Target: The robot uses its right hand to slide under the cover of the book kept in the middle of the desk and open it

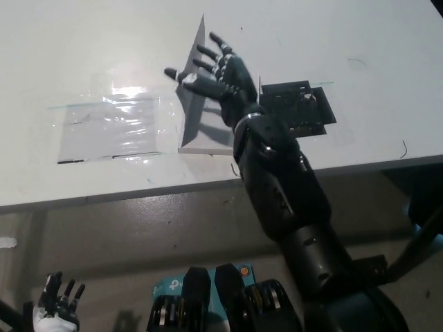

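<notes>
The black right hand (pixel 218 72) was spread flat with its fingers apart, gripping nothing, palm laid under the raised cover (pixel 196 59) of the book (pixel 201 124). The cover stood tilted up from the pages, its upper corner pointing away from the robot, and leaned against the fingers. From the hand the black forearm ran back toward the near edge of the desk (pixel 83 41) and off it to the lower right.

There was one book. It lay near the middle of the desk, its long axis running from the near edge toward the far side, with the hinge of the cover along the book's left side as far as could be told.

Just right of the book, touching or nearly so, sat one black square pad (pixel 296 109). Left of the book, a little apart, lay one clear plastic sleeve (pixel 111 124) holding a sheet, glare across its top.

The white left hand (pixel 55 308) rested well below the desk edge, far down-left of the book, fingers apart and empty.
</notes>
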Controlling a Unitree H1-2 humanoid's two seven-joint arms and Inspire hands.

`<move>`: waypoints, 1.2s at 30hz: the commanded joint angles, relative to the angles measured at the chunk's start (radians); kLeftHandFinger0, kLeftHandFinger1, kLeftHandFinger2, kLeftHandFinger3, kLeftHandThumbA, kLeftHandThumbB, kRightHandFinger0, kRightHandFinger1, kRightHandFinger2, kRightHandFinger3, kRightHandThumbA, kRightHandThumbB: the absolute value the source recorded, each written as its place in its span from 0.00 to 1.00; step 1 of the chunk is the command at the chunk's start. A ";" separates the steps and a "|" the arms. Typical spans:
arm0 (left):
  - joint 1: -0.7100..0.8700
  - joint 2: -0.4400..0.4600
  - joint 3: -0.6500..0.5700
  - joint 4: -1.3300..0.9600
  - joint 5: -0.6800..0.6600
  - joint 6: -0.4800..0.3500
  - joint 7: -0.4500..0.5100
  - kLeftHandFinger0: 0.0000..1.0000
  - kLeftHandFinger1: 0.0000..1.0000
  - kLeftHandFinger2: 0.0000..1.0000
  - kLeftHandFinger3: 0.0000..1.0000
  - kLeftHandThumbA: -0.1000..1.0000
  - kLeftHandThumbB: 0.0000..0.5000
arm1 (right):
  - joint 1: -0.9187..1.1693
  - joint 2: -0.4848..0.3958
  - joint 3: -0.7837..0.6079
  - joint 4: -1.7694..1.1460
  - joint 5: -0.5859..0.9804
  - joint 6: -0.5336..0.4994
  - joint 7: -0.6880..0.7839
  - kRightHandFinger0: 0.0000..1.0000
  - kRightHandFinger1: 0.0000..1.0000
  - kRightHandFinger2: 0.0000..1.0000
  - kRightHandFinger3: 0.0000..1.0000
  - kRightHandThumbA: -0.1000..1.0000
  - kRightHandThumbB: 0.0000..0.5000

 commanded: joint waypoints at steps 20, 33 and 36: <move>-0.033 0.020 -0.034 -0.022 0.025 -0.009 0.030 0.64 0.72 0.79 0.75 0.79 0.40 | -0.019 0.086 0.011 0.251 -0.076 -0.176 0.032 0.70 0.87 0.88 1.00 1.00 0.50; -0.052 0.036 -0.054 -0.013 0.025 0.011 0.031 0.70 0.79 0.84 0.80 0.85 0.34 | -0.049 0.077 0.093 0.316 -0.158 -0.153 0.060 0.65 0.80 0.82 0.98 1.00 0.53; -0.053 0.037 -0.050 -0.013 0.020 0.011 0.036 0.69 0.80 0.84 0.79 0.83 0.31 | -0.055 0.070 0.099 0.329 -0.175 -0.120 0.045 0.61 0.78 0.81 0.98 1.00 0.50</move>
